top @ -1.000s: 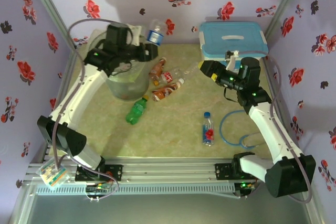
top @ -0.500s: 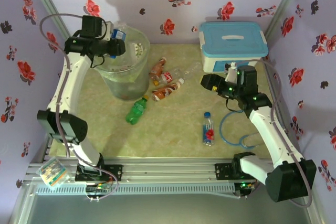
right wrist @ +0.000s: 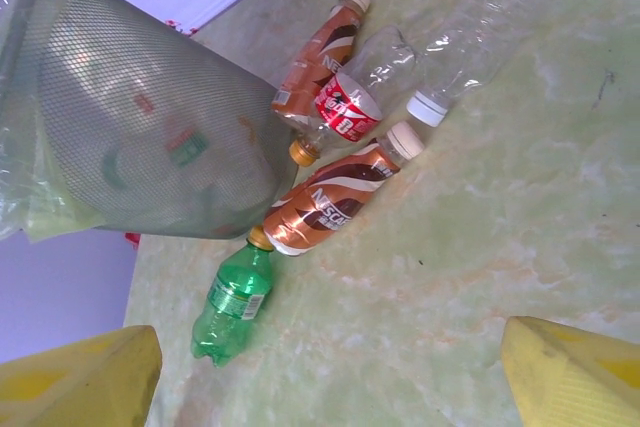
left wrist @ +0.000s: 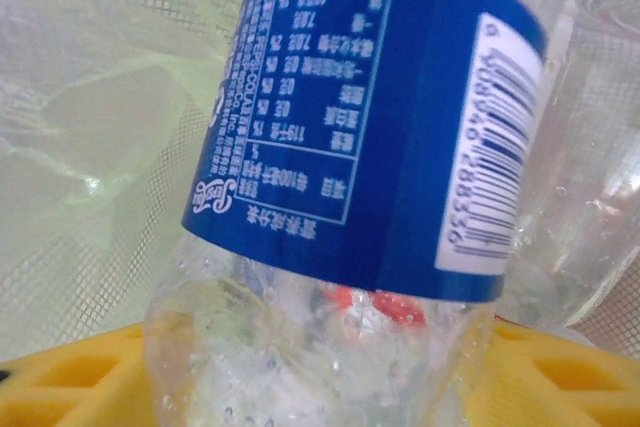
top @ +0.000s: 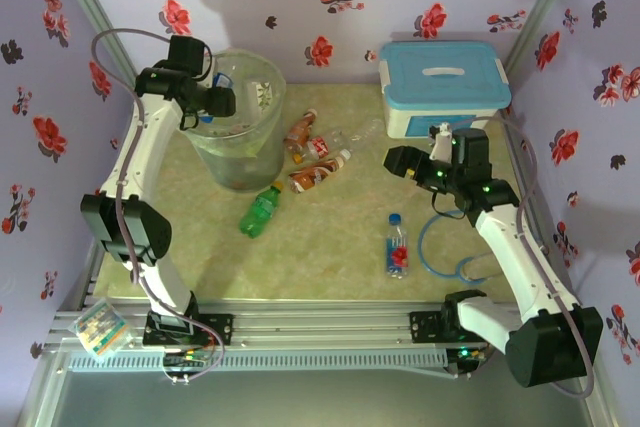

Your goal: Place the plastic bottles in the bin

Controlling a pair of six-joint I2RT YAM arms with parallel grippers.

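**Over the bin with a blue-labelled bottle**

Left claw [top: 218, 102] above the mouth of the bin [top: 245, 162], a clear bottle with a blue label [left wrist: 370, 137] between its yellow fingers [left wrist: 70, 387], mesh wall and bag liner close behind. Cannot tell from these views whether pinched or let go. Right claw [top: 392, 159] spread wide, holding nothing, well above the surface [top: 330, 267] near the white box with the blue lid [top: 443, 82].

Left to gather on the surface: a cluster just beside the bin, made up of two brown bottles [top: 318, 176], a clear one with a red label, a clear one without a label and a green one [top: 261, 209] a little nearer. Well apart from these, a blue-capped bottle [top: 397, 247] lying alone.

Probably empty, so light and apt to roll or skid when nudged. Thin walls, likely to dent under a hard squeeze, and smooth enough to slip. Best taken across the barrel at the label, square to the long axis, not at the tapering neck. For the cluster, outermost bottle first, to avoid scattering the rest.
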